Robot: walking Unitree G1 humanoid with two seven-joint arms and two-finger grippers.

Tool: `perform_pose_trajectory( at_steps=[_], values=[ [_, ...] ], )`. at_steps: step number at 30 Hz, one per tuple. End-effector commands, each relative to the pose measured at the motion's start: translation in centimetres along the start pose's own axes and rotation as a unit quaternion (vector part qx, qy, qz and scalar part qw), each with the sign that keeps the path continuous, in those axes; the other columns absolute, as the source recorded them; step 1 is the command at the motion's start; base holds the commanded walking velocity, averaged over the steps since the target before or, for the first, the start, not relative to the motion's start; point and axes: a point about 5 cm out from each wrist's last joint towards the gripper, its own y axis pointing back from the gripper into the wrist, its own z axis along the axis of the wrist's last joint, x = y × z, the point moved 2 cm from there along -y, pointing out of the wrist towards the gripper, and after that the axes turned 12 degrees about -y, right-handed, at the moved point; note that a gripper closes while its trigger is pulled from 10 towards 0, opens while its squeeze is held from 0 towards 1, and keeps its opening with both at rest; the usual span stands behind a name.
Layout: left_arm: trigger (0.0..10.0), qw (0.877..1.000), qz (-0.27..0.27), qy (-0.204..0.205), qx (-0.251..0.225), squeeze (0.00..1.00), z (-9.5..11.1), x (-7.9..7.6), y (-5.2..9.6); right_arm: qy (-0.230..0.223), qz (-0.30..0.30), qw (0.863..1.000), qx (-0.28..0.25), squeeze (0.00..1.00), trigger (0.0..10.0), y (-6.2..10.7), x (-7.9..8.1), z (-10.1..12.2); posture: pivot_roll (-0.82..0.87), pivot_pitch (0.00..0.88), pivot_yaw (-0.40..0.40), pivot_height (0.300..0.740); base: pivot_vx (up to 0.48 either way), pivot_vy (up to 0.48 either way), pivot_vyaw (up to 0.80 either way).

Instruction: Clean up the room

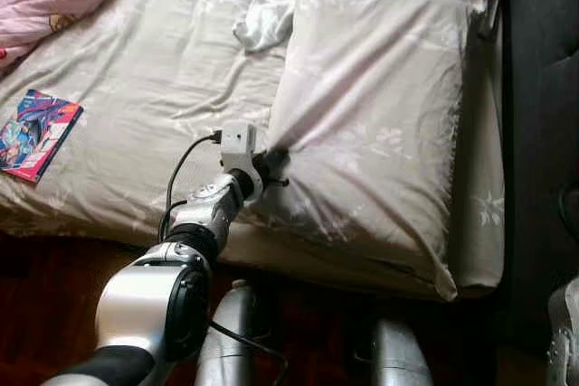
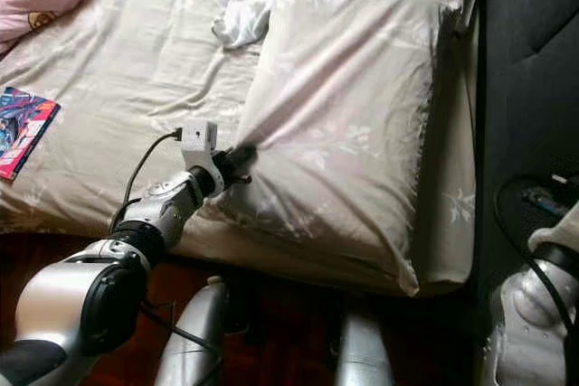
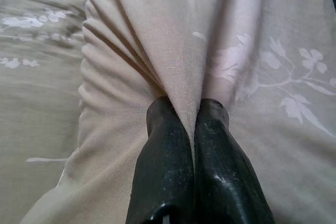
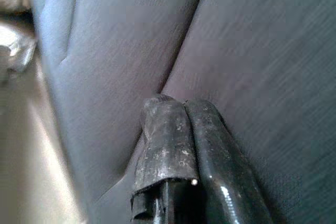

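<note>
Fingers of the left gripper (image 3: 195, 109) pinched a fold of the pillow (image 1: 371, 124), at centre frame on the bed (image 1: 136, 106). Right gripper (image 4: 181, 103) looked closed, empty, against dark upholstery (image 4: 252, 51). Magazine (image 1: 36, 133) lay centre left, its writing perhaps too blurred to read.

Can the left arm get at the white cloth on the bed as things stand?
Probably not right away. The left gripper has its jaws shut on a fold of the pillow, so it is occupied. The white cloth lies further up the sheet, beside the pillow's far corner, with open bedsheet between.
</note>
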Motion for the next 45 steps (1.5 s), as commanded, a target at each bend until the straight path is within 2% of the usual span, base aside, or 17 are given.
perform_pose_trajectory(
  at_steps=[1,2,3,4,5,7,8,9,10,12,17,23,38,41,42,45],
  values=[
    [0.0,1.000,-0.013,-0.002,0.013,0.00,-1.0,-0.6,0.1,0.006,0.008,0.997,0.080,0.00,10.0,0.8,-0.4,-3.1,-0.25,0.430,0.077,0.659,0.000,0.000,0.00],
    [4.7,1.000,-0.010,-0.001,0.019,0.00,-1.3,-0.5,0.2,-0.028,0.041,0.989,0.138,0.00,10.0,1.4,0.8,-5.1,-0.25,0.428,0.075,0.659,0.000,0.000,0.00],
    [8.3,1.000,-0.009,-0.002,0.021,0.00,-1.4,-0.5,0.2,-0.037,0.054,0.984,0.163,0.00,10.0,1.8,1.3,-5.9,-0.24,0.429,0.076,0.659,0.000,0.000,0.00],
    [10.0,1.000,-0.010,-0.003,0.024,0.00,-1.5,-0.6,0.2,-0.029,0.064,0.981,0.183,0.00,10.0,2.1,1.6,-6.6,-0.24,0.429,0.076,0.659,0.000,0.000,0.00],
    [10.0,0.999,-0.011,-0.002,0.030,0.00,-1.9,-0.6,0.3,-0.024,0.090,0.972,0.217,0.00,10.0,2.9,2.5,-7.9,-0.24,0.430,0.076,0.659,0.000,0.000,0.00],
    [10.0,0.999,-0.011,-0.002,0.033,0.00,-2.1,-0.6,0.4,-0.039,0.117,0.962,0.242,0.00,10.0,3.4,3.4,-8.7,-0.24,0.430,0.076,0.659,0.000,0.000,0.00],
    [10.0,0.999,-0.012,-0.002,0.034,0.00,-2.2,-0.6,0.5,-0.035,0.141,0.954,0.263,0.00,10.0,3.8,4.2,-9.5,-0.24,0.430,0.076,0.659,0.000,0.000,0.00],
    [10.0,0.999,-0.012,-0.002,0.034,0.00,-2.3,-0.6,0.5,-0.032,0.148,0.952,0.267,0.00,10.0,3.9,4.4,-9.7,-0.23,0.430,0.077,0.659,0.000,0.000,0.00],
    [10.0,0.999,-0.012,-0.001,0.036,0.00,-2.4,-0.5,0.6,-0.033,0.166,0.946,0.276,1.00,10.0,4.1,5.0,-10.0,-0.23,0.430,0.077,0.659,0.000,0.000,0.00],
    [10.0,0.999,-0.011,0.002,0.037,0.00,-2.6,-0.5,0.7,-0.033,0.175,0.945,0.274,1.00,10.0,3.8,5.7,-10.2,-0.22,0.429,0.077,0.659,0.000,0.000,0.00],
    [10.0,0.999,-0.007,0.008,0.040,0.00,-3.1,-0.3,0.9,-0.080,0.205,0.938,0.267,1.00,10.0,2.7,7.7,-10.0,-0.22,0.422,0.075,0.659,0.000,0.000,0.00],
    [10.0,0.999,-0.003,0.012,0.043,0.00,-3.7,0.0,1.3,-0.071,0.234,0.928,0.280,1.00,10.0,2.5,9.1,-10.5,-0.20,0.408,0.072,0.659,0.000,0.000,0.00],
    [10.0,0.999,0.002,0.014,0.046,0.00,-4.4,0.2,1.7,-0.080,0.219,0.930,0.285,1.00,10.0,1.8,9.2,-10.5,-0.20,0.396,0.076,0.659,0.000,0.000,0.00],
    [10.0,0.999,0.006,0.014,0.046,0.00,-4.5,0.2,1.8,-0.117,0.185,0.930,0.295,1.00,10.0,1.5,8.9,-10.0,-0.20,0.394,0.075,0.659,0.000,0.000,0.00],
    [10.0,0.999,0.008,0.015,0.046,0.00,-4.5,0.2,1.8,-0.148,0.171,0.925,0.307,1.00,10.0,1.5,8.8,-9.8,-0.21,0.389,0.074,0.659,0.000,0.000,0.00],
    [10.0,0.999,0.011,0.016,0.045,0.00,-4.5,0.3,1.8,-0.166,0.165,0.923,0.306,1.00,10.0,1.3,8.5,-9.2,-0.22,0.389,0.074,0.659,0.000,0.000,0.00]
  ],
)
